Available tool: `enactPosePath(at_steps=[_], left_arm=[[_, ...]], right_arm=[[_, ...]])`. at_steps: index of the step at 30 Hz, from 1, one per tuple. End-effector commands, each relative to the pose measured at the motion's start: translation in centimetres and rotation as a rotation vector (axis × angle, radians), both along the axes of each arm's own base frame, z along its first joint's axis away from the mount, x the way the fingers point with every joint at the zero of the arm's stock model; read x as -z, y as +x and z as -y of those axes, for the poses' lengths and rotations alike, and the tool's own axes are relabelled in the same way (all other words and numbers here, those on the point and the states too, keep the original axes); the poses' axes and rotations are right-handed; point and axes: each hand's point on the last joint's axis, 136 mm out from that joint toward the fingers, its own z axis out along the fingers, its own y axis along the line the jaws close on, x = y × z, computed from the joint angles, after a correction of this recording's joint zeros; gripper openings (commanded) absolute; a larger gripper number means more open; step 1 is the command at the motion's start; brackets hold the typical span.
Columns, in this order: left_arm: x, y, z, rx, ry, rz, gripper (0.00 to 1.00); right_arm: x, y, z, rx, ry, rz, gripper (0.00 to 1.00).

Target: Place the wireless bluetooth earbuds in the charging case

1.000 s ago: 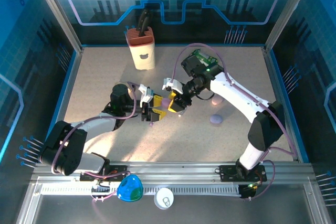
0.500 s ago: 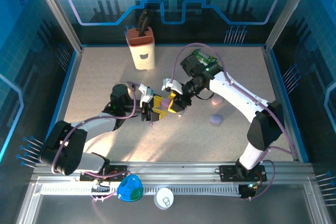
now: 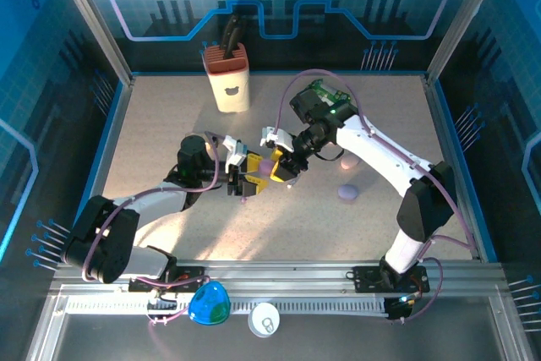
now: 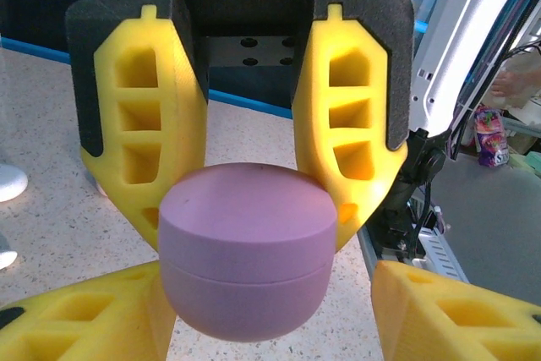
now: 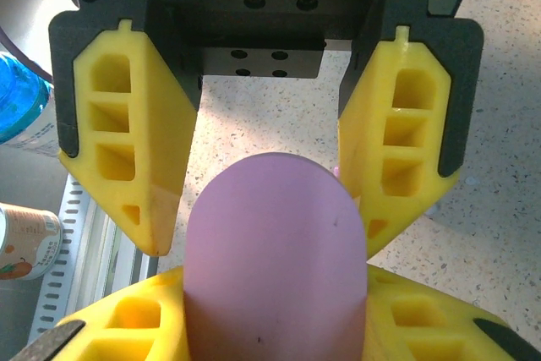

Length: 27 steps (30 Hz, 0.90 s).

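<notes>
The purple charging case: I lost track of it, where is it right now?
The purple charging case sits mid-table in the top view, closed, gripped by the right gripper alone, whose yellow fingers are closed on it.

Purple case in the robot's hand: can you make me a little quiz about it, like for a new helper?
1. True or false: the purple case lies flat on the table.
2. Left gripper and right gripper: which one grips the case? A: left alone. B: right alone. C: both.
3. Fill in: in the left wrist view, the case's lid is ____.

Key: 1 false, it is held up between the yellow fingers. 2 B. 3 shut, only a thin seam shows.
</notes>
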Motion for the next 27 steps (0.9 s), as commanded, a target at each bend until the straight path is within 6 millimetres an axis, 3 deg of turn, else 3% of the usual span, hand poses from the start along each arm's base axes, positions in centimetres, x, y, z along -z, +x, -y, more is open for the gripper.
enactPosePath(at_steps=[1,5,7,10,18,22,25,27], left_arm=[[-1.3,0.5,0.1,-0.029,-0.027,0.066,0.62],[-1.2,0.8,0.1,-0.043,-0.026,0.068,0.62],[-1.1,0.7,0.1,-0.044,-0.024,0.072,0.71],[-1.0,0.5,0.0,-0.040,-0.020,0.073,0.70],[-1.0,0.0,0.0,-0.011,-0.023,0.068,0.44],[-0.8,-0.3,0.0,-0.004,-0.018,0.061,0.30],[-0.8,-0.3,-0.1,-0.008,-0.018,0.064,0.27],[-0.8,-0.3,-0.1,-0.013,-0.019,0.070,0.28]], right_arm=[[-0.2,-1.3,-0.7,-0.052,0.014,-0.041,0.20],[-0.2,-1.5,-0.8,-0.062,0.019,-0.047,0.20],[-0.3,-1.6,-0.7,-0.063,0.017,-0.049,0.20],[-0.5,-1.7,-0.5,-0.061,0.025,-0.048,0.20],[-1.0,-1.2,-0.7,-0.040,0.052,-0.057,0.21],[-1.1,-1.0,-0.4,-0.026,0.056,-0.050,0.28],[-1.2,-0.9,-0.2,-0.009,0.059,-0.052,0.42],[-1.2,-0.7,0.0,0.007,0.063,-0.052,0.46]])
